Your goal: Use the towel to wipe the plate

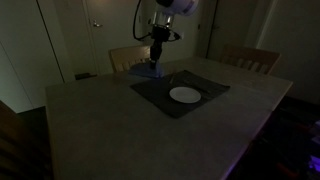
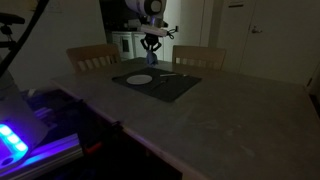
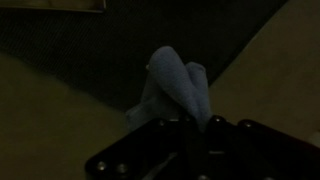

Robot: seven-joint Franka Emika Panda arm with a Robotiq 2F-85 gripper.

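Note:
A white plate (image 1: pixel 185 95) lies on a dark placemat (image 1: pixel 160 98) on the table; it also shows in an exterior view (image 2: pixel 140 78) on the mat (image 2: pixel 170 85). My gripper (image 1: pixel 154 62) hangs above the mat's far corner, away from the plate, shut on a blue towel (image 1: pixel 151 69) that dangles just above the mat. In an exterior view the gripper (image 2: pixel 151 52) holds the towel (image 2: pixel 151 63) behind the plate. In the wrist view the towel (image 3: pixel 178 85) rises bunched from between the fingers (image 3: pixel 190 125). The plate is out of the wrist view.
The grey table (image 1: pixel 120 130) is large, with wooden chairs at its far side (image 1: pixel 128 57) (image 1: pixel 250 60). A thin utensil (image 2: pixel 166 73) lies on the mat beside the plate. A device with blue lights (image 2: pixel 15 140) sits near the table's edge.

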